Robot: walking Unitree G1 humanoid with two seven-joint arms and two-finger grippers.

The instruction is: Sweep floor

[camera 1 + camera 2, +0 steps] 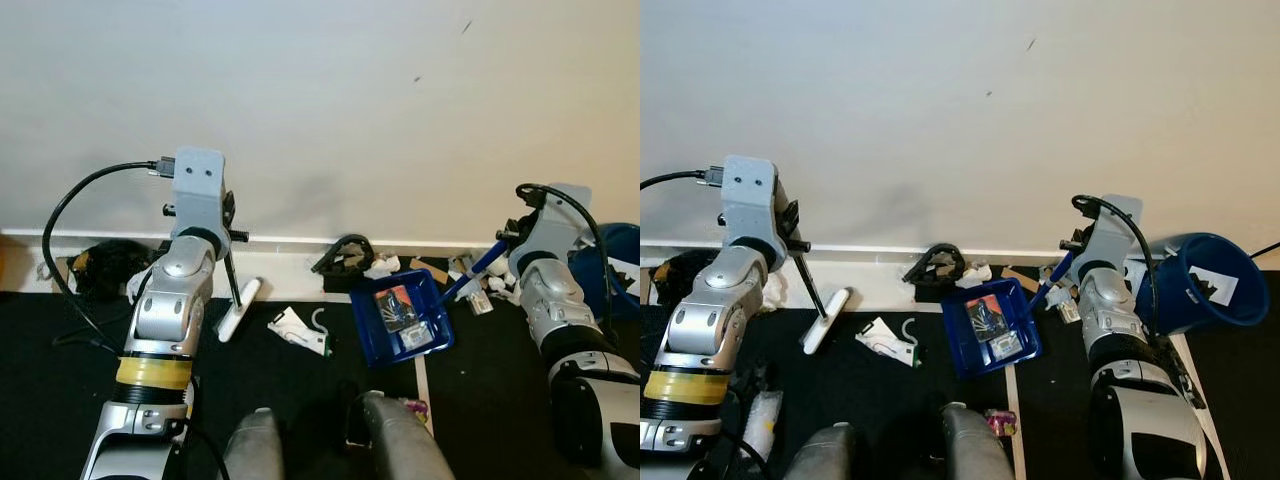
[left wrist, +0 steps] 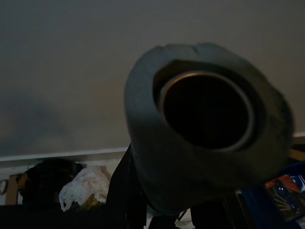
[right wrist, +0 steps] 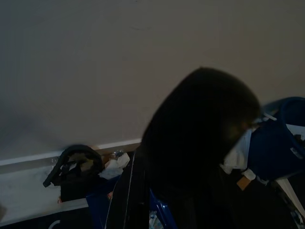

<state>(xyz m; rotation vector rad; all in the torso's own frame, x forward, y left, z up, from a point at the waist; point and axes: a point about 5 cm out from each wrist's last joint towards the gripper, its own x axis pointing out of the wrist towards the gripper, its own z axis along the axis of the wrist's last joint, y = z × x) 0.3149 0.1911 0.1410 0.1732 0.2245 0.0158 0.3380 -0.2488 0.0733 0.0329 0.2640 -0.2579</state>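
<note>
From the head views, the dustpan (image 1: 403, 318) lies on the floor (image 1: 60, 340) by the wall, already loaded; a jerk on its handle could spill it. The broom (image 1: 826, 320) rests left of the scraps (image 1: 887, 341).

The wrist views are dark: the left gripper (image 1: 232, 228) seems to hold the broom, the right gripper (image 1: 1072, 268) the handle, but I cannot tell how the jaws stand.

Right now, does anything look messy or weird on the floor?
Yes. Crumpled white paper lies loose on the dark floor beside the blue dustpan, which already holds a few scraps. More rubbish is heaped against the white baseboard behind it, and the blue bin on the right is tipped over, its mouth facing sideways.
</note>
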